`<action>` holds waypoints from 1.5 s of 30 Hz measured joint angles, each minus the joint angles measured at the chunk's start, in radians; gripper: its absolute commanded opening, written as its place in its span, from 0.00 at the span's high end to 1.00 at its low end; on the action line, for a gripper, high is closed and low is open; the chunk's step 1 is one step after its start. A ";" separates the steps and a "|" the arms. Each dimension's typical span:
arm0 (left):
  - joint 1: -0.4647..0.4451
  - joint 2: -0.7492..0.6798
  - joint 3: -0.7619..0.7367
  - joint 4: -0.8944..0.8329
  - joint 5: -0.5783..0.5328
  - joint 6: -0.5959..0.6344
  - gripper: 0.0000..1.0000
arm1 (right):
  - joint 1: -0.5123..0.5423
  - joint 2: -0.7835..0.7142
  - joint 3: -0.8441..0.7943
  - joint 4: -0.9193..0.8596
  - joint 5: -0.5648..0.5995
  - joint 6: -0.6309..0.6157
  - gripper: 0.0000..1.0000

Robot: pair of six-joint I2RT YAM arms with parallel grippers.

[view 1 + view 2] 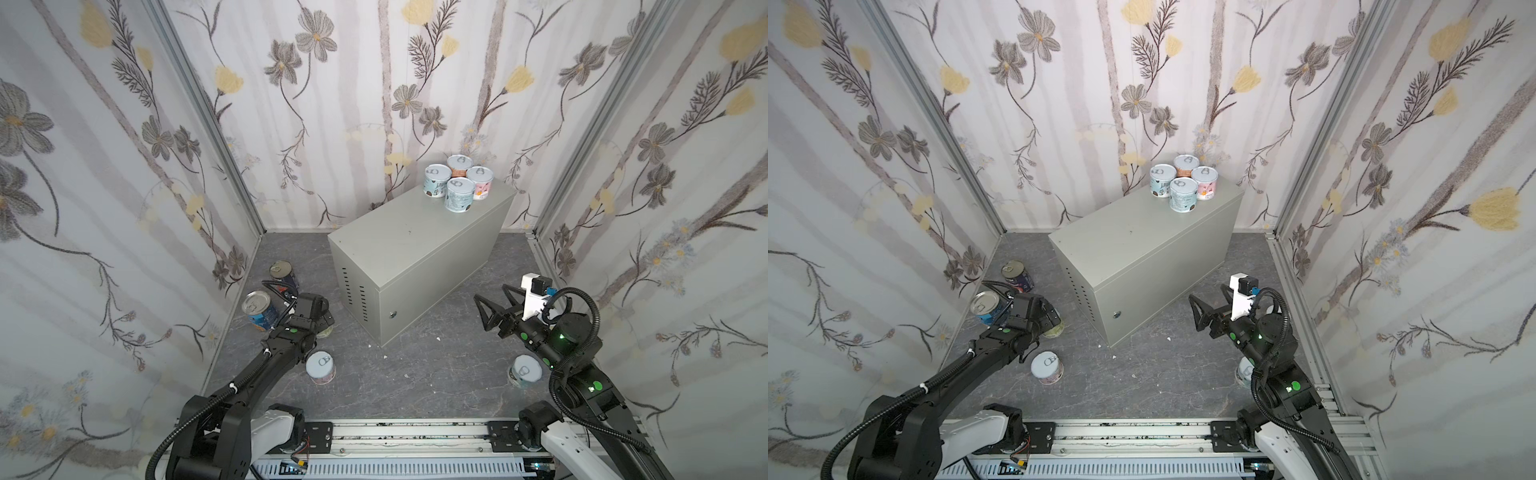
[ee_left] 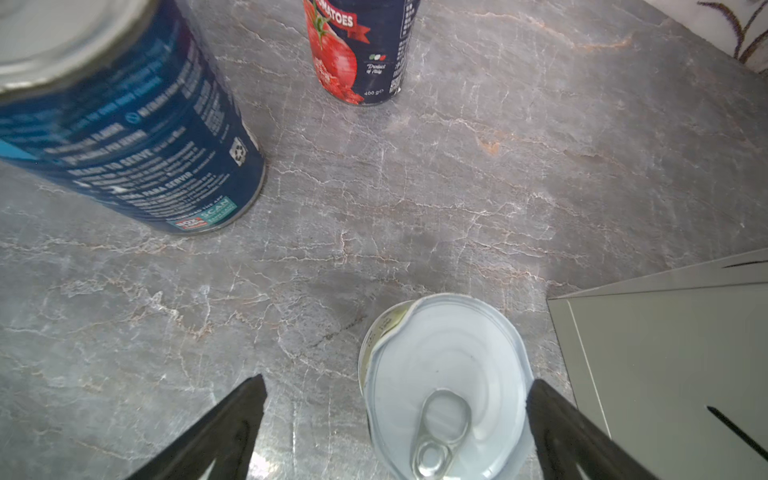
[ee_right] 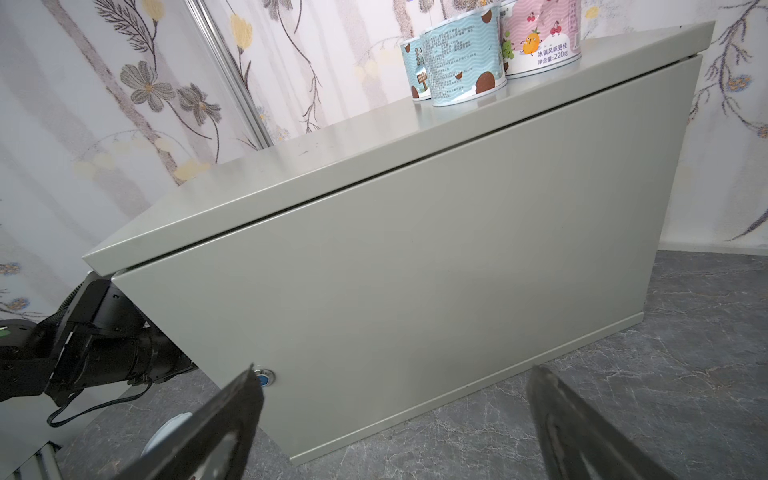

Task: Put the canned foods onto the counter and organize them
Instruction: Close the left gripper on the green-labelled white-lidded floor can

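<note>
Short can [image 2: 444, 386] stands upright under my left pincer [image 2: 397, 380], jaws wide either side, off-centre toward the counter [image 2: 665, 353] on the right.

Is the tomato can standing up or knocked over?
Standing up: the tomato can sits on its base on the floor, lid facing up.

"…MATOES", "400 g" on the navy-red can [image 2: 361, 50]; "READY TO SERVE" on the blue can [image 2: 137, 137]

Dark grey marbled floor [image 1: 415, 386], dotted with small white crumbs [image 1: 385, 356]; pale floral-papered walls [image 1: 340, 104] enclose it; silver metal rail [image 1: 415, 434] along its near edge.
</note>
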 measured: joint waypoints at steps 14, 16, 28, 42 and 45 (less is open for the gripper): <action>-0.016 0.074 0.023 0.068 0.010 0.000 0.00 | -0.002 0.028 -0.006 0.011 -0.015 0.000 0.00; -0.020 0.066 0.030 0.068 0.011 0.000 0.00 | -0.003 0.032 -0.006 0.012 -0.018 0.000 0.00; -0.032 0.160 0.048 0.097 0.010 0.002 0.00 | -0.005 0.032 -0.010 0.018 -0.021 0.006 0.00; -0.033 0.294 0.039 0.153 -0.011 0.002 0.04 | -0.009 0.039 -0.019 0.025 -0.029 0.008 0.00; -0.033 0.309 0.039 0.156 -0.011 0.002 0.06 | -0.011 0.042 -0.020 0.027 -0.029 0.008 0.00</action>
